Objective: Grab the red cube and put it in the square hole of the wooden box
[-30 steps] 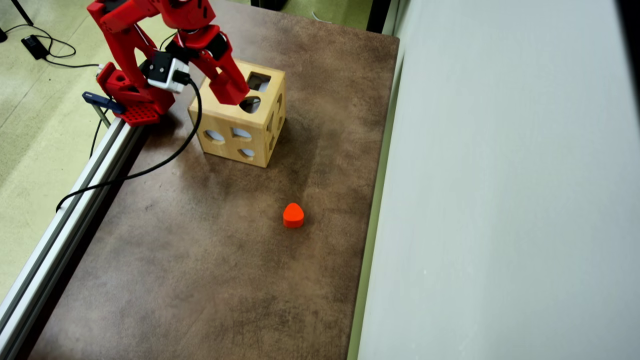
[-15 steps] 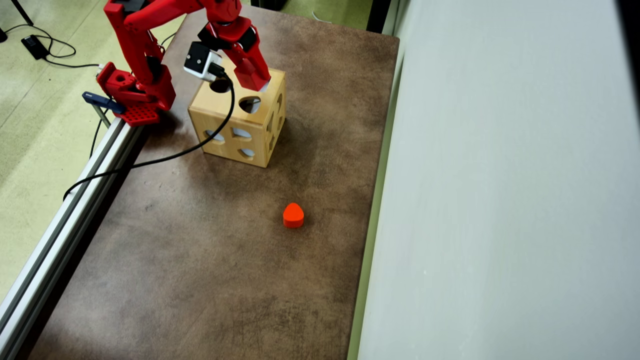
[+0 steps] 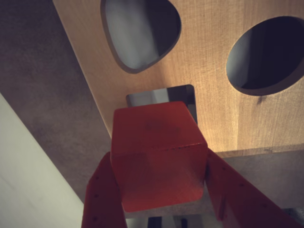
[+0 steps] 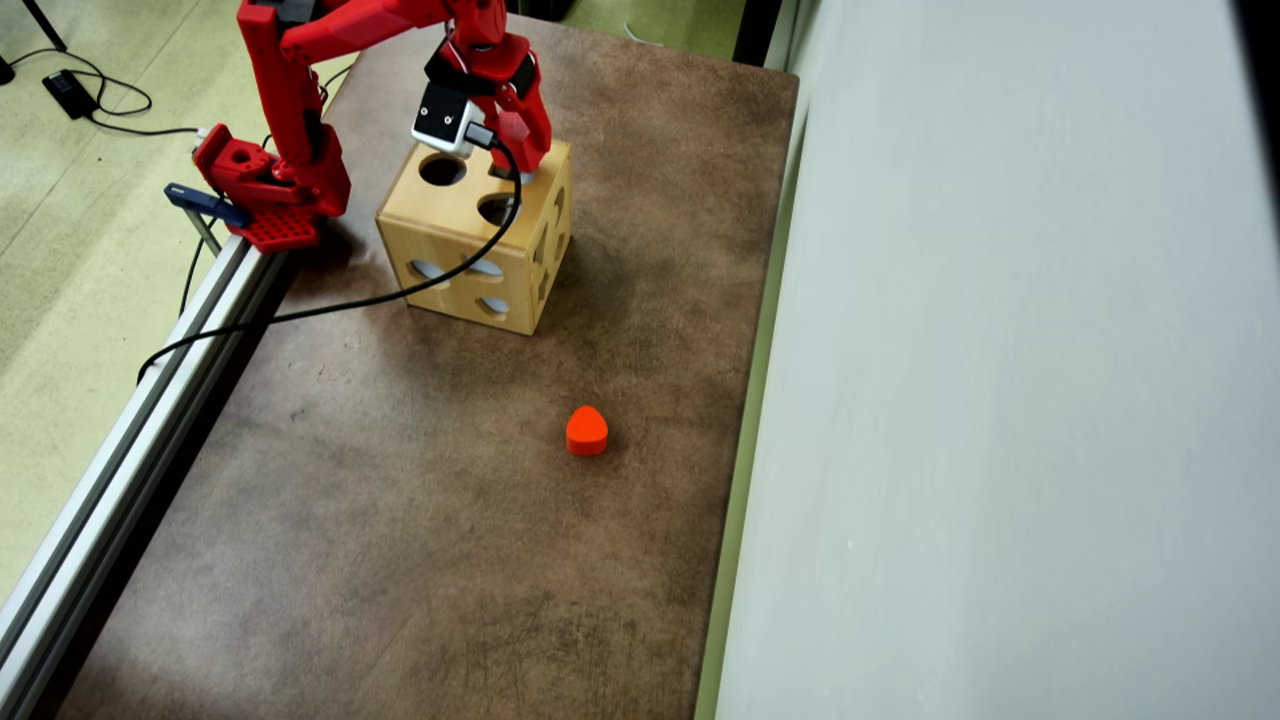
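Gripper (image 3: 159, 209) shifted across the wooden box (image 4: 440, 235) top since a second ago, now over its far corner, red cube (image 3: 156, 152) clamped between both fingers (image 3: 102, 199), one on each side, cube covering most of the square hole (image 3: 159, 96), orange-red rounded block (image 4: 586, 431) apart on the table (image 4: 400, 520)
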